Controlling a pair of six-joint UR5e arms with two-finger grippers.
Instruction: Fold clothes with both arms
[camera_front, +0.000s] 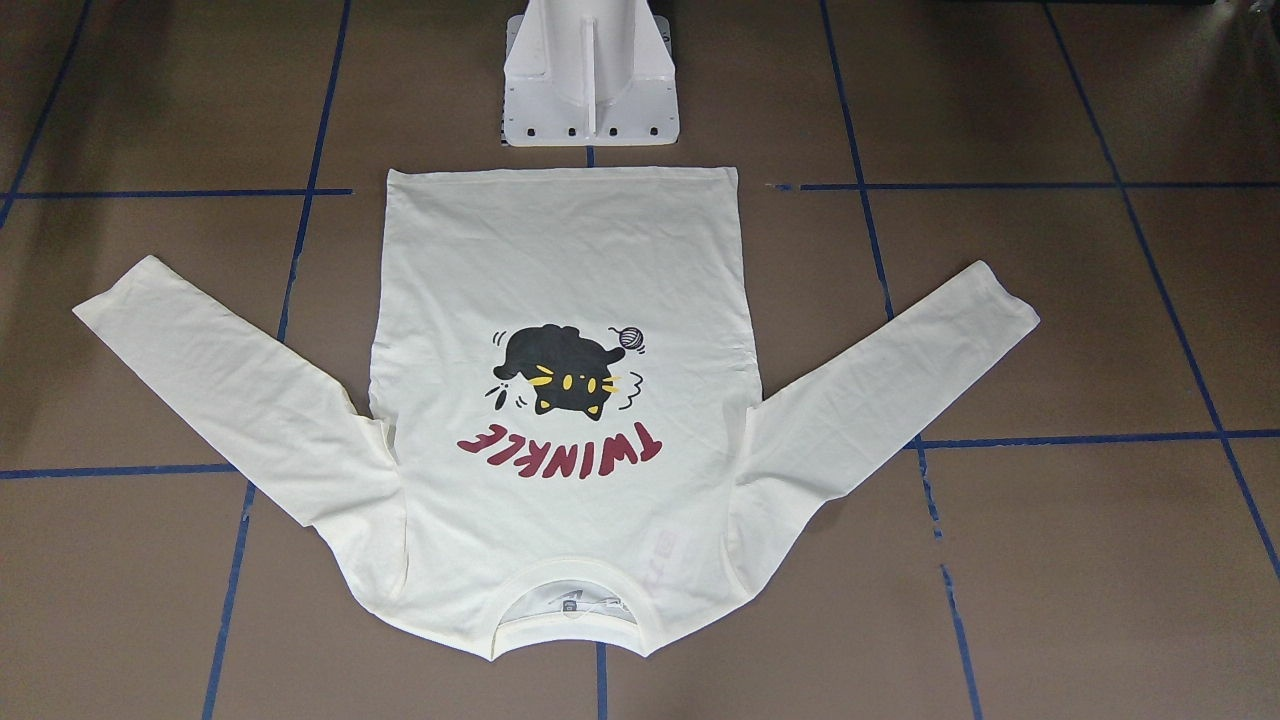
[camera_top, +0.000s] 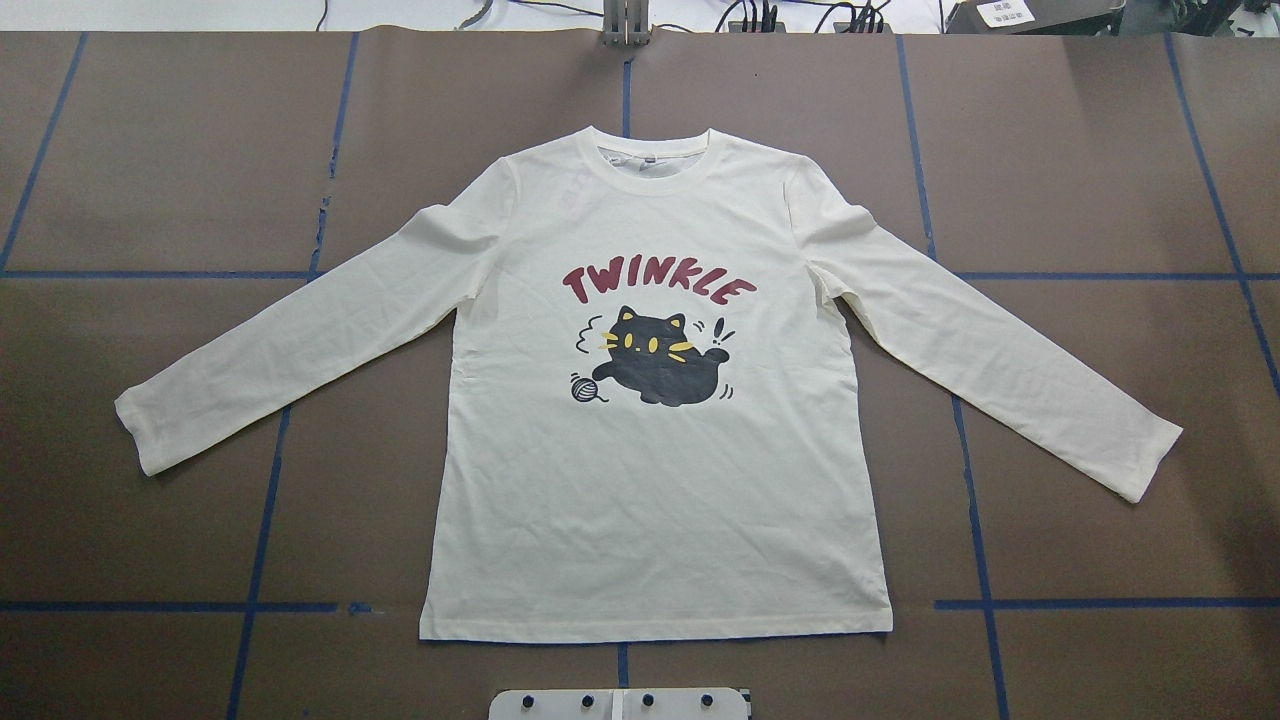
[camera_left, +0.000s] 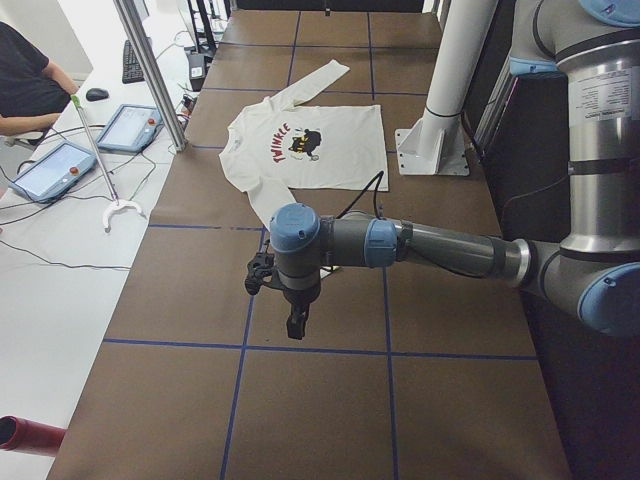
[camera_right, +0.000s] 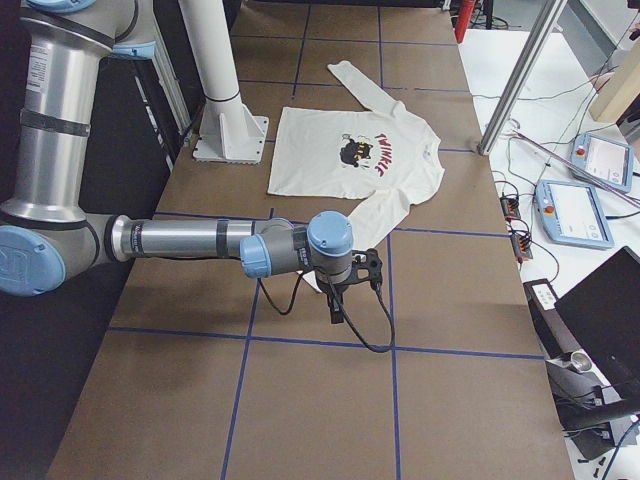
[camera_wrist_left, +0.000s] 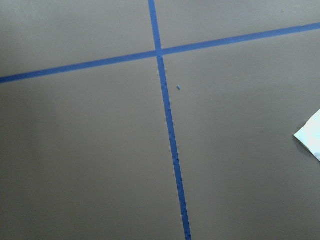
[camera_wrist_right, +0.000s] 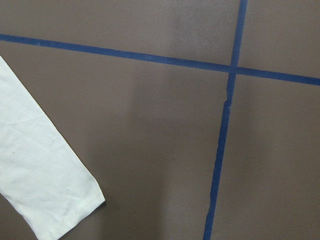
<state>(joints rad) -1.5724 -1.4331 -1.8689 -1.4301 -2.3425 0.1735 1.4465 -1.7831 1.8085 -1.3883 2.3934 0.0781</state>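
Brown table (camera_top: 150, 150) with blue tape lines (camera_top: 150, 273) carries a flat, print-up T-shirt (camera_top: 650, 500)

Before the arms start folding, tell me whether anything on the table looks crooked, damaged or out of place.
Nothing serious stands out. The T-shirt lies flat, print up, with both sleeves spread evenly and its hem square to the blue tape lines. The tape is only chipped in spots.

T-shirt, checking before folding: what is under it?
The T-shirt lies flat on the brown table; blue tape lines run under its edges. Anything else beneath is hidden.
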